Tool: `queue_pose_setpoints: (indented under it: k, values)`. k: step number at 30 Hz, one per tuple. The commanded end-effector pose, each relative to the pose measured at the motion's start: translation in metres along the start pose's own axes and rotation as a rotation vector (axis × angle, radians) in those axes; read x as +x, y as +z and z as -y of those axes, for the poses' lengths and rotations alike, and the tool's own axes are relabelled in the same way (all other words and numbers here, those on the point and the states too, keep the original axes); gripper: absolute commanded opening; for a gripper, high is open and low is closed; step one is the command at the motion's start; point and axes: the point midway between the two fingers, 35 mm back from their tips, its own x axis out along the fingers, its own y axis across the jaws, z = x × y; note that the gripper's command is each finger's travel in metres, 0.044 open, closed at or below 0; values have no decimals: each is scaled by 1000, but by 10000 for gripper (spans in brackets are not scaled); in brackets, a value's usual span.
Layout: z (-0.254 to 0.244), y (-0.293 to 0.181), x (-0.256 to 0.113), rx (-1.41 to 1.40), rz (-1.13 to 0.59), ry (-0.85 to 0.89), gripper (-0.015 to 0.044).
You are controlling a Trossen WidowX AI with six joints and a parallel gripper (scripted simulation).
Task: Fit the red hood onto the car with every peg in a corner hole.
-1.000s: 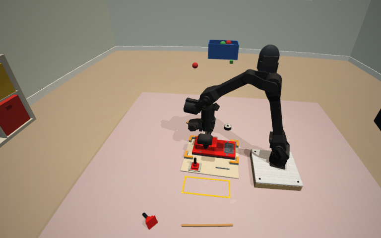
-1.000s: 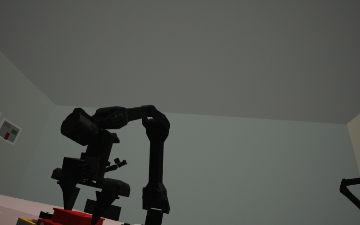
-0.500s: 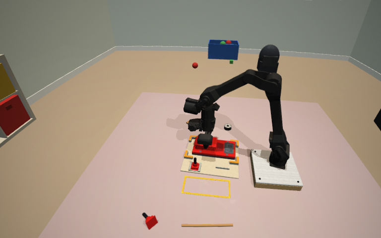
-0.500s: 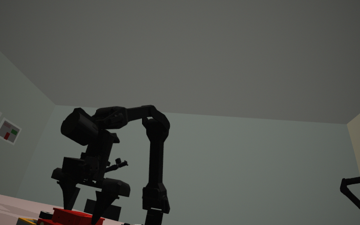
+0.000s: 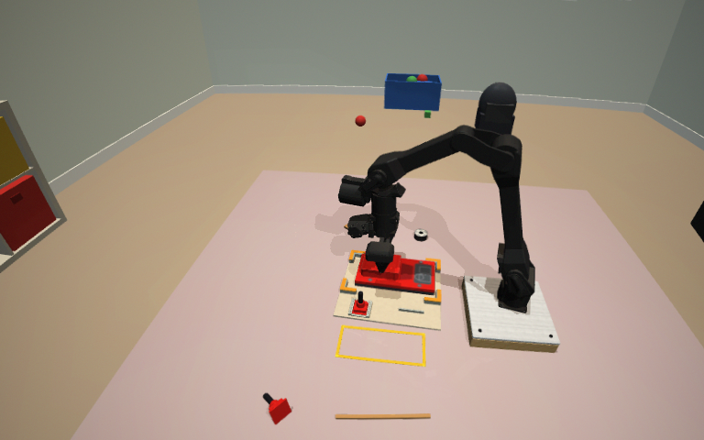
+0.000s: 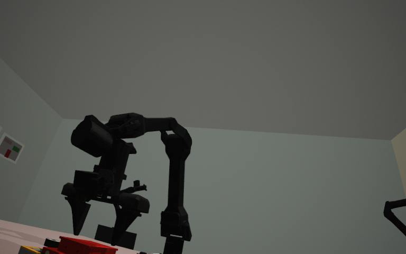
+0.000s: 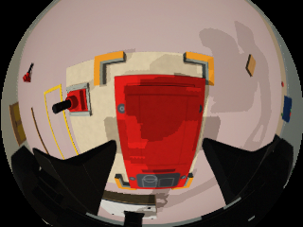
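The red hood (image 5: pixel 369 268) (image 6: pixel 80 246) (image 7: pixel 161 113) lies over the left part of the red chassis (image 5: pixel 407 269) (image 6: pixel 48 250) (image 7: pixel 121 92), roof up, and looks level. The engine block and the pegs are hidden beneath it; whether every peg is in its hole cannot be seen. The chassis sits between orange corner brackets on the pale jig board (image 5: pixel 384 303) (image 7: pixel 99 128). My gripper (image 6: pixel 95 239) (image 7: pixel 161 145) is open, one finger on each side of the hood. In the exterior view its fingertips are near the height of the roof; in the wrist view gaps show beside the hood.
A red piece with a black handle (image 5: pixel 360 307) (image 7: pixel 78 101) stands on the board's front left corner. Beyond are a yellow outline (image 5: pixel 424 350), another black-handled red piece (image 5: pixel 280 410) and a wooden strip (image 5: pixel 382 415). A black-and-white wheel (image 5: pixel 421 235) lies behind the jig.
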Motion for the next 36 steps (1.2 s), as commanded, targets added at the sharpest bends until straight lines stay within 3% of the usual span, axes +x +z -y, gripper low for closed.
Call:
queue_pose_setpoints:
  k: [1,36]
  values:
    - [0,3,-45,1,35,-15,440]
    - [0,1,-53,1,35,-16,440]
